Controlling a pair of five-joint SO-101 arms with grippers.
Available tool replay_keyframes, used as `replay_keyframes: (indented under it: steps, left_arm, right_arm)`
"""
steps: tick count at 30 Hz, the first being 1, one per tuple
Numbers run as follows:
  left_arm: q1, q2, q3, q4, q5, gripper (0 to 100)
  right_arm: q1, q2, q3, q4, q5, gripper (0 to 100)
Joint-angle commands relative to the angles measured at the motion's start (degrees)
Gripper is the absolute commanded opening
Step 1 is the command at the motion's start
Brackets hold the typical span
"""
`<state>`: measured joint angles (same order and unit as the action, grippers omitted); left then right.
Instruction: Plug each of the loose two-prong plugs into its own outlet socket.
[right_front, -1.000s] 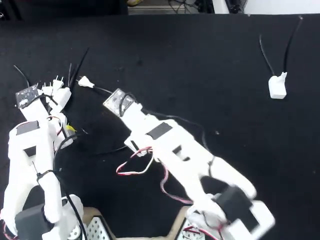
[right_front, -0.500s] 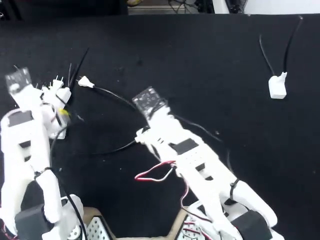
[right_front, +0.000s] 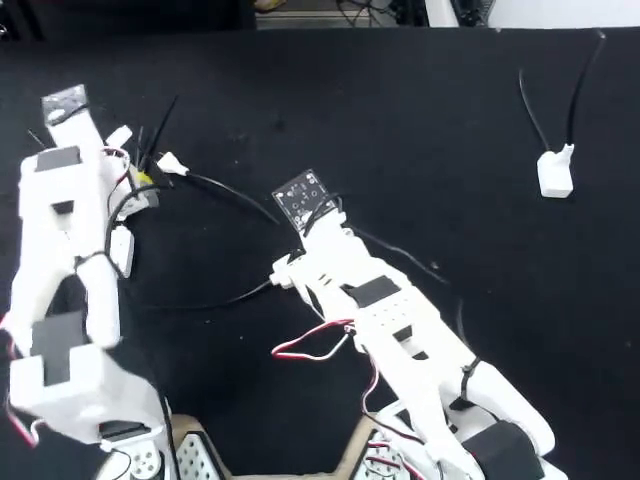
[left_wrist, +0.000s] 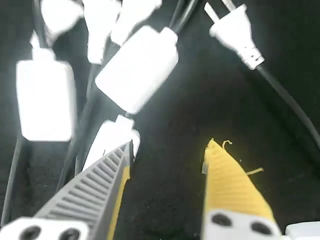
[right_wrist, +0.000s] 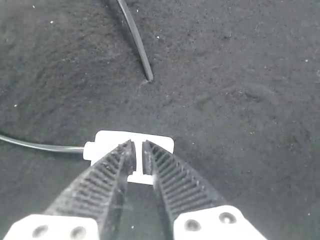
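Note:
A cluster of white plugs and socket blocks lies at the table's left. In the left wrist view my left gripper (left_wrist: 167, 145) hangs open just over it. One white plug (left_wrist: 112, 137) lies beside the grey finger (left_wrist: 100, 175), a socket block (left_wrist: 137, 67) lies beyond, and a two-prong plug (left_wrist: 235, 30) lies off to the side. In the high view that gripper (right_front: 140, 185) is beside the loose plug (right_front: 168, 163). My right gripper (right_wrist: 139, 150) is shut on a white connector (right_wrist: 107, 142) on a black cord, low over the cloth at mid-table (right_front: 285, 270).
Another white socket block (right_front: 555, 175) with two black cords lies far right. A loose black cord end (right_wrist: 149, 79) lies ahead of the right gripper. Black cords (right_front: 225, 190) cross the black cloth between the arms. The table's back edge runs along the top.
The left arm has swung toward the far side over the plug cluster. The right arm shifted right and back a second ago and has since held still.

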<state>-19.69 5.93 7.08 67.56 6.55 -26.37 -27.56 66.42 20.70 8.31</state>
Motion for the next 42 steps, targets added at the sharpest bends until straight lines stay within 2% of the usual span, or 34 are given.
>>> replay_keyframes:
  steps: [1, 6, 12, 16, 28, 33, 35, 39, 42]
  left_arm:
    - [0.7, 3.7, -10.0, 4.2, -1.9, 24]
    - [2.2, 9.9, -19.5, 5.5, -1.4, 24]
    - [9.0, 18.3, -25.9, 5.2, 14.1, 24]
    - [11.3, 22.9, -32.1, 5.1, 19.0, 24]
    - [11.0, 40.5, -49.5, 5.5, 23.5, 24]
    - [10.1, 42.7, -54.2, 7.5, 23.6, 24]
    - [10.1, 42.8, -56.8, 10.0, 23.6, 19]
    - [9.7, 43.5, -60.7, 12.1, 23.8, 3]
    - [8.9, 43.5, -60.0, 12.1, 23.9, 4]
  right_arm:
    - [1.1, -2.3, -0.3, -0.3, 0.0, 2.9]
    - [1.0, -2.3, -0.4, -0.4, 0.0, 2.9]
    - [1.1, -2.3, -0.1, -0.4, 0.0, 2.9]
    - [1.1, -2.3, -0.1, -0.4, 0.0, 2.9]
    - [1.1, -2.3, -0.4, -0.4, 0.1, 2.9]
    - [1.1, -2.3, -0.4, -0.4, 0.1, 2.9]
    - [1.1, -2.3, -0.4, -0.4, 0.1, 2.9]
    - [1.1, -2.3, -0.4, -0.4, 0.1, 2.9]
    - [1.1, -2.3, -0.4, -0.4, 0.1, 2.9]
